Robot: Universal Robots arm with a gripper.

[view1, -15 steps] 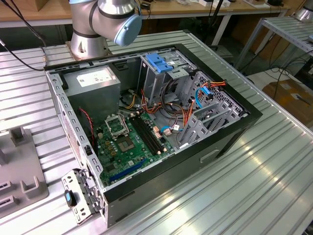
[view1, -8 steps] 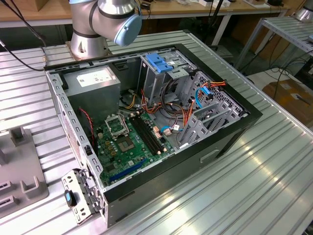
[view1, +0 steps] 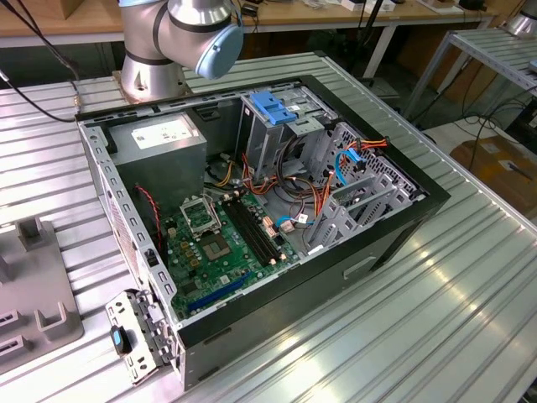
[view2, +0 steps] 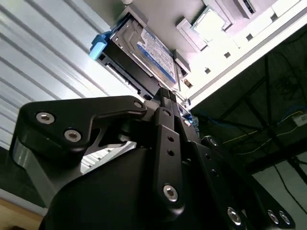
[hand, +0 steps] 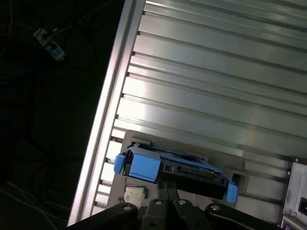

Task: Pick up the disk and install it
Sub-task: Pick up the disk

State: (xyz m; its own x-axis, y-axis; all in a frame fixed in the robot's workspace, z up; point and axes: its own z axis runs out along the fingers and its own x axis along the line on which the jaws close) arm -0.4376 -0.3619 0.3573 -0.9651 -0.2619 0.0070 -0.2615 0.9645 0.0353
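Progress: early. The disk point(hand: 196, 168) is not installed, and I judge it not yet lifted.
Disk: it stands on edge in a grey holder point(hand: 201, 149) on the ribbed metal surface point(hand: 216, 72), near the surface's rim. Its blue rails show at both ends, and in the second wrist view its white-and-blue label point(view2: 154, 48) faces out.
Case: the open computer case point(view1: 394, 227) waits on the surface with its drive cage point(view1: 267, 138) up, under a blue latch point(view1: 275, 107).
Left to do: the lift, the carry and the seating, as I judge it.
Claw: in both wrist views the claw point(hand: 168, 189) has its tip point(view2: 165, 93) still some way above the disk.
Claw state: it is pressed together, not pinching the disk.
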